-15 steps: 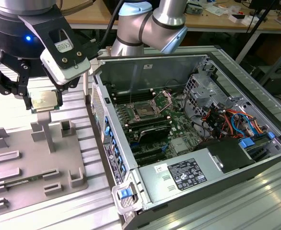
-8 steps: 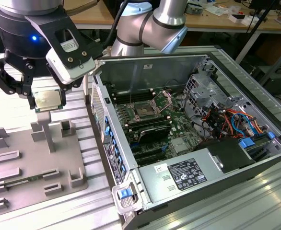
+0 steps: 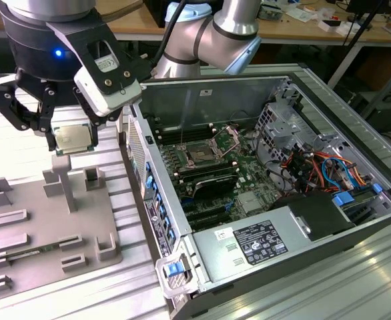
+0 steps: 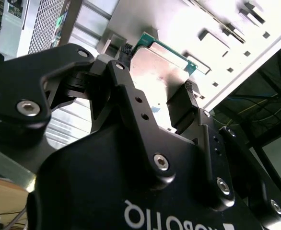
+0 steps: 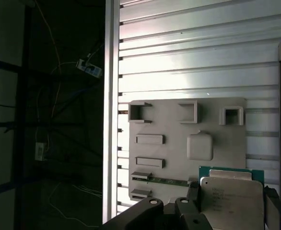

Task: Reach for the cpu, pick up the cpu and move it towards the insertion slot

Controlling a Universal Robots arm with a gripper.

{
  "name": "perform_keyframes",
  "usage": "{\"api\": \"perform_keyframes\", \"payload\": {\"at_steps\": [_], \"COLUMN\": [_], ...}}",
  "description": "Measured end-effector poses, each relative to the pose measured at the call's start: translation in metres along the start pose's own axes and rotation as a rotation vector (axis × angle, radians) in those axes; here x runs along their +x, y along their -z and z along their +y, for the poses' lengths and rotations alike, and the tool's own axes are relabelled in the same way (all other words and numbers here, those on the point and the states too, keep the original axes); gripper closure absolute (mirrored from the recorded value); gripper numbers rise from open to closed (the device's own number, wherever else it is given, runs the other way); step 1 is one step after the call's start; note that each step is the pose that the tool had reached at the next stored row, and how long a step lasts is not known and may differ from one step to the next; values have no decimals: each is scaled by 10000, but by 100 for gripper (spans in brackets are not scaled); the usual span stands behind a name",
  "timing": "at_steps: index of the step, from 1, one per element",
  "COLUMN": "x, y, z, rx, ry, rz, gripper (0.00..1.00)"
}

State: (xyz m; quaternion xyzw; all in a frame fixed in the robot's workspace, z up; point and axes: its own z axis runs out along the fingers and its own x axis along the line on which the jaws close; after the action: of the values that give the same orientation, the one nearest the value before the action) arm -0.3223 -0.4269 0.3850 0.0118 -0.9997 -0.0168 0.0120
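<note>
- Ribbed metal bench (image 3: 142,300) carried a grey tray (image 3: 29,260) beside the open case.
- Gripper (image 3: 72,143) fingers clamped the cpu (image 3: 72,138), lifted above the tray.
- Slot (image 3: 202,155) sat well apart; transfer remained.

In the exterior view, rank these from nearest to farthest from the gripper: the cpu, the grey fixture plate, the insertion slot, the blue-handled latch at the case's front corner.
1. The cpu: held between the fingers of the gripper.
2. The grey fixture plate: just beneath, on the exterior view's left.
3. The insertion slot: inside the open case, toward the right.
4. The blue-handled latch: low at the case's front corner.
</note>
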Motion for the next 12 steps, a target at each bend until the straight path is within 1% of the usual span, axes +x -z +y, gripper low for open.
{"api": "perform_keyframes", "payload": {"at_steps": [5, 9, 12], "x": [-55, -121, -188], "y": [1, 2, 4], "z": [-1, -3, -4], "rx": [-1, 0, 6], "ry": [-1, 0, 0], "rz": [0, 0, 0], "gripper": [45, 45, 45]}}
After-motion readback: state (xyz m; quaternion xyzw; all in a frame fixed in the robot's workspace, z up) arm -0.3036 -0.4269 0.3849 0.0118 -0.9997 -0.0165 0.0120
